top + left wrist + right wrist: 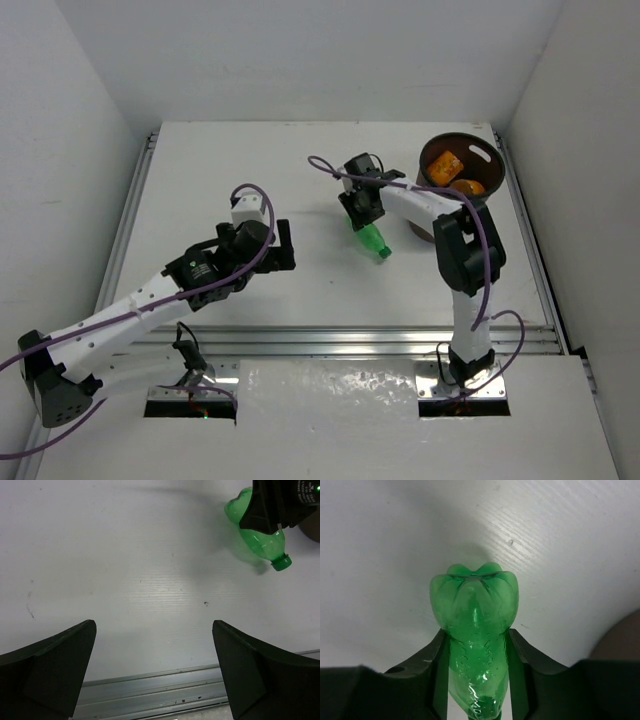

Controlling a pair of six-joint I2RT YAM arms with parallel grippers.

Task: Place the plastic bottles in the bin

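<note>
A green plastic bottle (372,240) lies near the table's middle, cap toward the near right. My right gripper (362,212) is shut on its body; the right wrist view shows the bottle (476,630) squeezed between both fingers, base pointing away. It also shows in the left wrist view (260,537). The dark brown bin (490,172) stands at the far right with orange bottles (444,165) inside. My left gripper (281,246) is open and empty, left of the green bottle; its fingers (55,670) are spread wide above bare table.
An aluminium rail (350,340) runs along the table's near edge and another (130,215) along the left side. White walls close in on the left, back and right. The bin's side (620,635) shows at the right edge of the right wrist view.
</note>
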